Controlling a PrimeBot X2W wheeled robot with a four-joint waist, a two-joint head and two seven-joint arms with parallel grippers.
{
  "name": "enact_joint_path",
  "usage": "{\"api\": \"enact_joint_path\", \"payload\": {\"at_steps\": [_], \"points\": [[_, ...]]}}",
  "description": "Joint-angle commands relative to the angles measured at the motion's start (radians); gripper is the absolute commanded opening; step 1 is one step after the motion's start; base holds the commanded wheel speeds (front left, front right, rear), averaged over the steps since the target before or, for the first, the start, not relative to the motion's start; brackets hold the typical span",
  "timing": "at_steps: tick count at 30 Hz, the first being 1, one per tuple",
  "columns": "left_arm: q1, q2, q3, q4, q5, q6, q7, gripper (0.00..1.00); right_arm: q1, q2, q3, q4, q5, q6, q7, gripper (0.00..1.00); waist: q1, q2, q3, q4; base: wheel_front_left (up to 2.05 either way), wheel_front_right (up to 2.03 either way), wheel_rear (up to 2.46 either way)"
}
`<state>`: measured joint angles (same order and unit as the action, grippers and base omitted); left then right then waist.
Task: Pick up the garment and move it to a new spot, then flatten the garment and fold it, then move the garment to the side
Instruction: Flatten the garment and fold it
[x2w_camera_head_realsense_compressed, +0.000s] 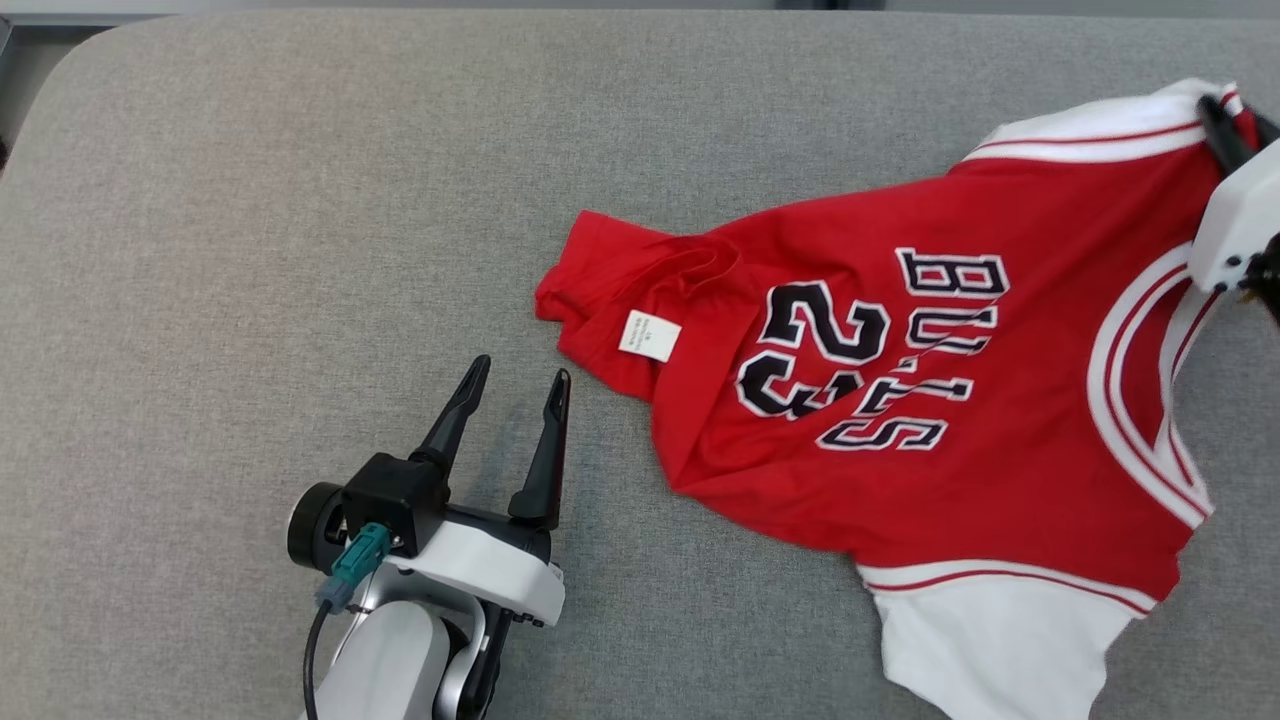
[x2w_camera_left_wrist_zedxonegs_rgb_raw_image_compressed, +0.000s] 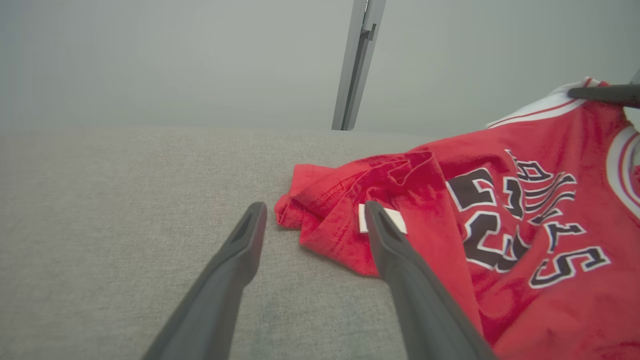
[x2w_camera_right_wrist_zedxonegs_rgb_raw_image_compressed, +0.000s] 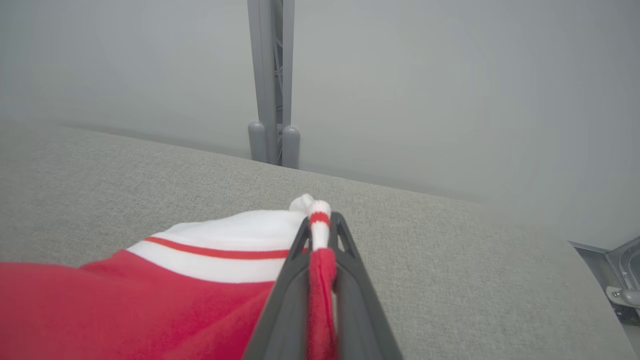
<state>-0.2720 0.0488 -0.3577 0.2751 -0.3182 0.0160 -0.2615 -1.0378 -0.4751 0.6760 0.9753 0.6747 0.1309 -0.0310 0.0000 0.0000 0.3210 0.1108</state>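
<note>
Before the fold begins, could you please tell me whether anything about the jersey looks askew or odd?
The jersey lies crooked on the grey surface; its hem end is bunched and turned over, exposing the white label. The right hand pinches a white-trimmed edge.

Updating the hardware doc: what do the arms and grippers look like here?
Left gripper: two long, dark, tapering fingers on a black block with a round black knob, a teal plug and dark cable, white wrist shell, pale grey forearm. Right gripper: same dark fingers, white shell.
</note>
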Motion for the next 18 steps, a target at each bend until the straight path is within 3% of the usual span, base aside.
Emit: {"api": "enact_joint_path", "payload": {"at_steps": [1,18], "points": [[-0.015,0.004,-0.001,-0.005,-0.008,0.006,-0.004,1.0,-0.033,-0.004,-0.008,0.023,-0.016,0.0,-0.032,0.0,0.0,0.0,0.007,0.009,0.0,0.0,0.0],[-0.052,0.004,-0.031,-0.026,-0.034,0.017,-0.004,1.0,-0.292,0.024,-0.028,0.258,-0.181,0.0,-0.227,0.0,0.0,0.0,0.106,0.089,0.0,0.0,0.0]]}}
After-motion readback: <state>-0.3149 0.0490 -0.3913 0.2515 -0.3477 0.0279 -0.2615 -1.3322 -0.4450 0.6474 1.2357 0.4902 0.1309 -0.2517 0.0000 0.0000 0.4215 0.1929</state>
